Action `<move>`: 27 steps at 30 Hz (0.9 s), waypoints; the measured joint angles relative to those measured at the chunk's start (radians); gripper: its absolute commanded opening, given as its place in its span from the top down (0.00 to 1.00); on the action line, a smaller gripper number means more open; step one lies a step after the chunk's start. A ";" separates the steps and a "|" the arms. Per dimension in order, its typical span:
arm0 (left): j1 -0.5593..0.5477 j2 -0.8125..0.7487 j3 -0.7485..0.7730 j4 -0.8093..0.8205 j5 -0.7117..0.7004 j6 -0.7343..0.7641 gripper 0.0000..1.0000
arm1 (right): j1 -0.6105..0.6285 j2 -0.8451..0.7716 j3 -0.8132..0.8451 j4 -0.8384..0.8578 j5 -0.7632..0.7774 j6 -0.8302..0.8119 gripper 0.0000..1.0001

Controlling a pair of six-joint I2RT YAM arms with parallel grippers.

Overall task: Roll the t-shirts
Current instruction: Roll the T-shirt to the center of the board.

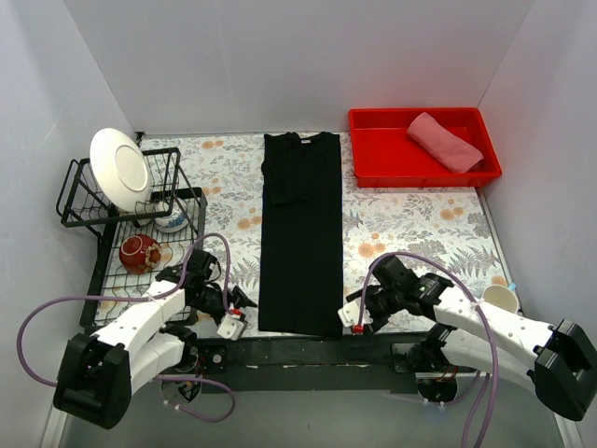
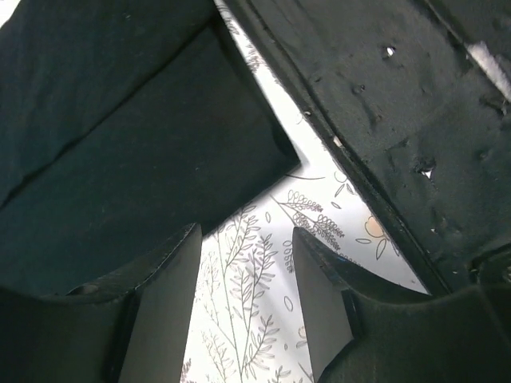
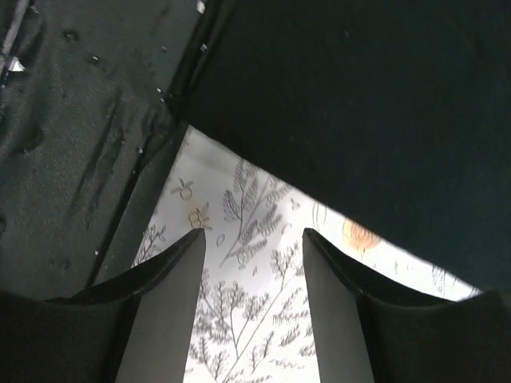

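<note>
The black t-shirt (image 1: 299, 233) lies folded into a long narrow strip down the middle of the floral tablecloth, collar at the far end. The salmon-pink t-shirt (image 1: 445, 141) lies rolled in the red bin (image 1: 373, 159). My left gripper (image 1: 237, 315) is open and empty just left of the strip's near left corner, which shows in the left wrist view (image 2: 160, 152) ahead of my open gripper (image 2: 246, 239). My right gripper (image 1: 353, 320) is open and empty just right of the near right corner, which shows in the right wrist view (image 3: 359, 112) ahead of my gripper (image 3: 254, 239).
A black wire dish rack (image 1: 140, 219) at the left holds a white plate (image 1: 119, 168), a red bowl (image 1: 140, 252) and a small bowl (image 1: 171, 221). A paper cup (image 1: 500, 298) stands at the right edge. A black bar (image 1: 308, 350) runs along the near table edge.
</note>
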 measured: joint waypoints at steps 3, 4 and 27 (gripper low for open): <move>-0.003 0.006 -0.038 0.043 0.005 0.067 0.51 | 0.043 -0.005 -0.031 0.052 -0.005 -0.031 0.41; -0.004 0.013 -0.043 0.055 0.008 0.086 0.51 | 0.058 -0.005 -0.043 0.080 -0.005 -0.040 0.41; -0.029 0.103 -0.145 0.180 0.171 0.179 0.65 | 0.280 0.038 -0.116 0.353 0.034 -0.039 0.50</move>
